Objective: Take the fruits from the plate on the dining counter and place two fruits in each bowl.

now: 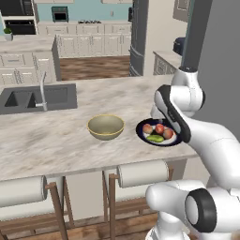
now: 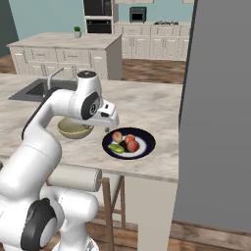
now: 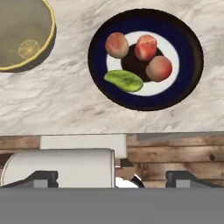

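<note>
While the claw (image 3: 111, 177) stands released at the hand view's bottom, all four fruits (image 3: 136, 61) lie ahead on the navy plate (image 3: 186, 74), upper right of centre on the worktop (image 3: 57, 100).

Base views flank arm, sharing plate (image 1: 174, 140); hand view looks straight down, nearer

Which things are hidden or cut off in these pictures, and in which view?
- Plate: in the left base view the arm covers its right side.
- Tan bowl: in the hand view the top and left edges cut it off; in the right base view the arm hides part of it.
- Fruits: too small in the left base view to name their kind.
- Gripper: the hand view's bottom band hides all but its tips.
</note>
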